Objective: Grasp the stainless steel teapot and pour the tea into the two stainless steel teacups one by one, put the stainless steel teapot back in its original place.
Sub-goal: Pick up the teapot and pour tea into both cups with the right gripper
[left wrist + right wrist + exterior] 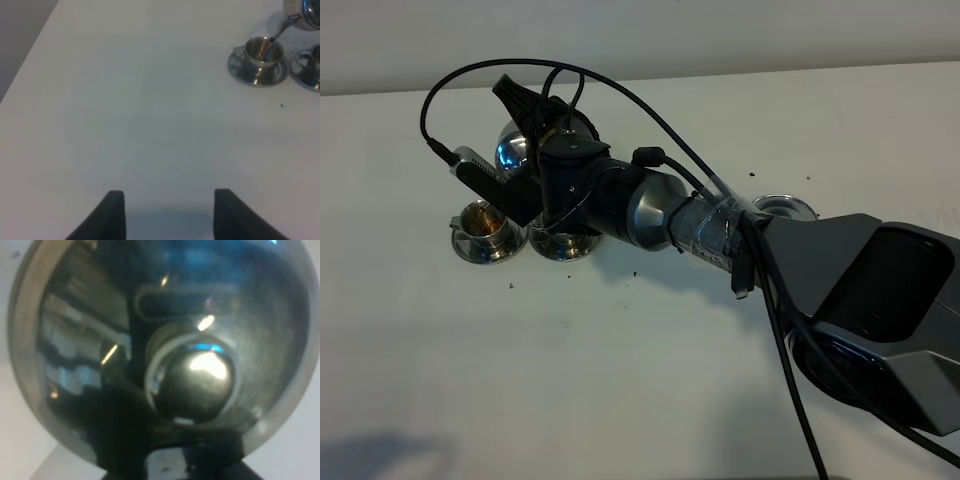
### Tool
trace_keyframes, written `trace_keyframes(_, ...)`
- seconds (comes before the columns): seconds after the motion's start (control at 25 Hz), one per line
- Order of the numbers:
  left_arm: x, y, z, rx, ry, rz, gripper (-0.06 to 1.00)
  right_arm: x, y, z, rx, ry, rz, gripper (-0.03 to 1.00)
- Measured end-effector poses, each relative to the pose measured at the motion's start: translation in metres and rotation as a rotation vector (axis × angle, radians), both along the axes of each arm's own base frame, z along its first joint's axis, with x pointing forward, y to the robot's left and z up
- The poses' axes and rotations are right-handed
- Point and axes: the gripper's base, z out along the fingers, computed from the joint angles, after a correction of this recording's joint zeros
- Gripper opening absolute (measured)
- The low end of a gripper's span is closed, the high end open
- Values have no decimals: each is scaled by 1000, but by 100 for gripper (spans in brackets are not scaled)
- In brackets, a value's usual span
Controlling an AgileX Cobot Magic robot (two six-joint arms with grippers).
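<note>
Arm on the right stretches across, right gripper (534, 118) clamped on the tilted stainless steel teapot (512, 152), spout over teacup (485, 222).

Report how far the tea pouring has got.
Done: the right gripper, jaws shut, holds the stainless steel teapot. In hand: its spout dips over the left-hand teacup, as if pouring. Left: the other teacup, whose fill I cannot judge, then setting the teapot back. The left gripper hangs open, unused.

Bare bench (570, 380) spreads wide ahead of the left claw (167, 215); teacups (258, 55) and tilted teapot (515, 150) show in the far right corner.
</note>
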Motion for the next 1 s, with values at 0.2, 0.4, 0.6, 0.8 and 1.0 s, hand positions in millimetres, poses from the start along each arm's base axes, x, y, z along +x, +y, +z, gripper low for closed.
trace_keyframes(0.2, 0, 0, 0, 0, 0, 0, 44, 0, 0, 1, -13, -19, 13, 18)
trace_keyframes(0.4, 0, 0, 0, 0, 0, 0, 44, 1, 2, 3, -37, -57, 40, 18)
trace_keyframes(0.6, 0, 0, 0, -1, 0, 0, 44, 2, 3, 5, -53, -84, 63, 18)
trace_keyframes(0.8, 0, 0, 0, -1, 0, 0, 44, 2, 4, 7, -68, -111, 90, 18)
trace_keyframes(1.0, 0, 0, 0, -1, 0, 1, 44, 2, 6, 8, -62, -119, 103, 18)
